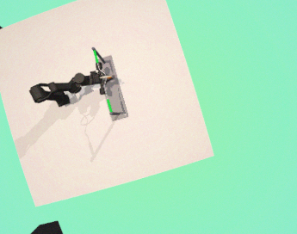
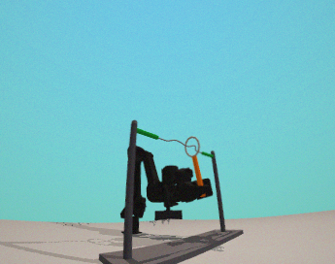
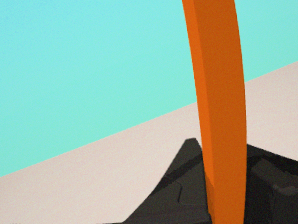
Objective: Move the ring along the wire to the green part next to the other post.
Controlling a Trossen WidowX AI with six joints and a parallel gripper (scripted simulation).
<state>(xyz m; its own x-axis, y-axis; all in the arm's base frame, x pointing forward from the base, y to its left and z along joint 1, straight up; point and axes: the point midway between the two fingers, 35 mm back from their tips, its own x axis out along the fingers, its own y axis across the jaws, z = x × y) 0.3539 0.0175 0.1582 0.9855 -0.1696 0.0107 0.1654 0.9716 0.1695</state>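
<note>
The ring is around the thin grey wire in the exterior view, close to the green part by the far post; the wire passes through its opening at a bend. Whether ring and wire touch is too small to tell. The orange handle hangs down from the ring, slightly tilted. My gripper is shut on the handle's lower part, below the wire. The other green part is away from the ring, by the near post.
The near post and far post stand on a grey base plate. My arm reaches in from the left in the top view, behind the wire in the exterior view.
</note>
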